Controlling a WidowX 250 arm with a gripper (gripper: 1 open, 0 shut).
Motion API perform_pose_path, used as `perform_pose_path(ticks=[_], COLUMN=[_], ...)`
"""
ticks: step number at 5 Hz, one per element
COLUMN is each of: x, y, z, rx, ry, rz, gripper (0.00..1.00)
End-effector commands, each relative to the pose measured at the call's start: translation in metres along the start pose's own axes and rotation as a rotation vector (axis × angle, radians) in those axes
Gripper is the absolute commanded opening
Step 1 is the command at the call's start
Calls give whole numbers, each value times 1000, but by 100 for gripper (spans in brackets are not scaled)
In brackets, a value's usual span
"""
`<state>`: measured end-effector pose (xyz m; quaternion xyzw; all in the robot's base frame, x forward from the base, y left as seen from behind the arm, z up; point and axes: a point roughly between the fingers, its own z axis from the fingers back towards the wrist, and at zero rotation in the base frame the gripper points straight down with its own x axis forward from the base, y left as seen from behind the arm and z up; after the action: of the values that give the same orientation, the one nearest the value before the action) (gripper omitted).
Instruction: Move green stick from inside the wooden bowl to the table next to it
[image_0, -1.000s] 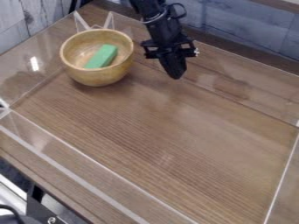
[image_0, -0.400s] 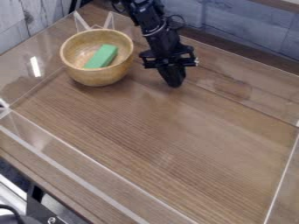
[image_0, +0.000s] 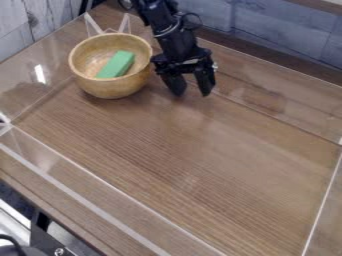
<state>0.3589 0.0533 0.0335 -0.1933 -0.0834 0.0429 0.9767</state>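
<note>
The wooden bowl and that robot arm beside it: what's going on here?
A robot arm is at work at the table, its end effector open and low over the tabletop, just to the right of the wooden bowl in the picture. It holds nothing. The green stick lies inside the bowl, so its move to the table has yet to happen.
</note>
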Motion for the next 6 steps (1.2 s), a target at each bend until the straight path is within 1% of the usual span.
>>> perform_pose_path(ticks=[1,2,3,4,5,6], x=[10,8,11,17,16,16], y=[3,10,11,17,6,-8], z=[46,66,75,73,69,59], rx=[23,28,21,9,19,32], ry=[-87,-101,-81,-55,-76,-93], rz=[-45,-55,-129,-198,-153,-116], gripper=[100,100,100,100,100,100])
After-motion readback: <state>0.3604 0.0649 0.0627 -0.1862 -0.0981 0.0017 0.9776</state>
